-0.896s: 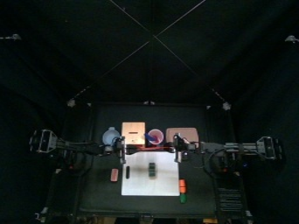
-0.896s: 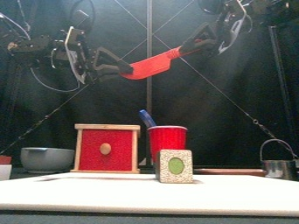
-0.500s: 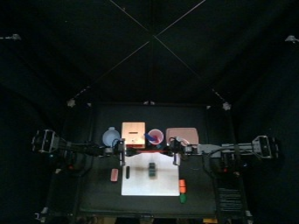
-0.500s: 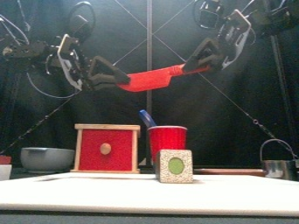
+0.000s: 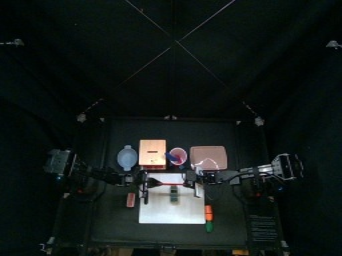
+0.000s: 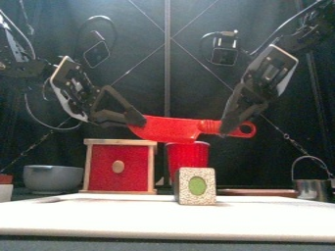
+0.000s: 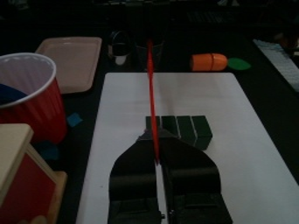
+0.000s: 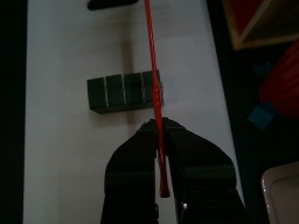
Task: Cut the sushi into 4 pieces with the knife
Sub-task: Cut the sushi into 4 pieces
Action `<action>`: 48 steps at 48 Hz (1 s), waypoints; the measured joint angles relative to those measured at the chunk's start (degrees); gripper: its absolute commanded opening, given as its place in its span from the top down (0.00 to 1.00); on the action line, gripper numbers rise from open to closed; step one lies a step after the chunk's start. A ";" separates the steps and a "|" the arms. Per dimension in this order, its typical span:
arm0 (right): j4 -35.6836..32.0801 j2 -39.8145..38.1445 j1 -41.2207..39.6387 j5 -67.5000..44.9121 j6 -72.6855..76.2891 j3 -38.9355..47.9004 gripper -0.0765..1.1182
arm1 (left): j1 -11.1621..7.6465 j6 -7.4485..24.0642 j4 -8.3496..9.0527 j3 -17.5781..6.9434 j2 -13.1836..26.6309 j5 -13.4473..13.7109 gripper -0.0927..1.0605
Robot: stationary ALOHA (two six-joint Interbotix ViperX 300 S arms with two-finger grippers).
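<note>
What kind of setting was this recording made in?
Most likely a lab test booth dressed as a toy kitchen. Black curtains close it in, and the left gripper and right gripper hold a red toy knife between them above a toy sushi roll on a white cutting board.

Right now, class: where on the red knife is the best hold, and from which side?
Probably both ends, from above, as the left gripper and right gripper do: the knife is long, thin and near level over the sushi.
</note>
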 measured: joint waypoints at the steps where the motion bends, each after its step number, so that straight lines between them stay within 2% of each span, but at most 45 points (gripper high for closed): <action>1: 0.09 0.09 0.09 0.09 0.00 0.00 0.85 | -0.09 0.00 0.09 -0.09 0.26 0.00 0.83; 11: 0.26 0.18 0.26 0.26 -0.09 0.18 0.85 | -1.49 -0.09 -0.79 -0.97 2.20 -0.18 0.83; 33: 0.35 1.67 -0.18 0.18 0.09 0.53 0.85 | -1.85 -0.09 -3.69 -1.93 5.54 -0.44 0.83; 48: 0.35 2.29 -0.18 0.26 0.00 0.88 0.85 | -1.85 -0.09 -4.04 -2.99 7.38 -0.44 0.83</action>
